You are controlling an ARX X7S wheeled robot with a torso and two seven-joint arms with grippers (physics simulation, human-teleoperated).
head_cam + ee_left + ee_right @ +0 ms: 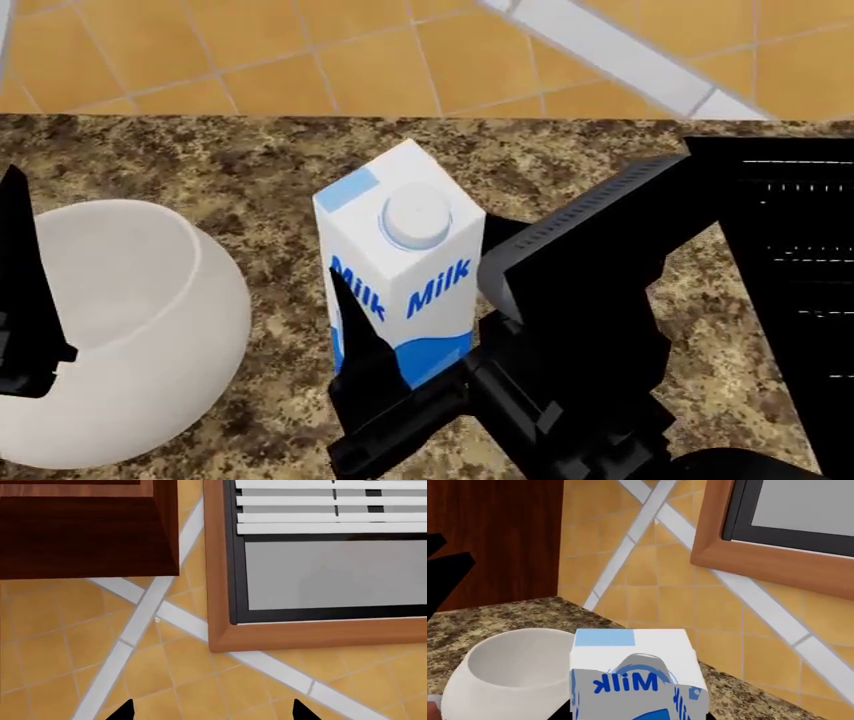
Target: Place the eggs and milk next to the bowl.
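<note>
Right tool of mine is clamped on the milk, one black finger lying across the carton's front face and the other hidden behind it. I see the carton upright above the speckled granite tabletop, just beside the bowl, which sits to its left with a narrow gap between them. At the far right of the head view a flat black hob lies close behind my right arm. My left tool points at the tiled wall, its two tips spread wide with nothing between them. A wood-framed window and a dark cabinet face it. I cannot find the eggs in any view.
</note>
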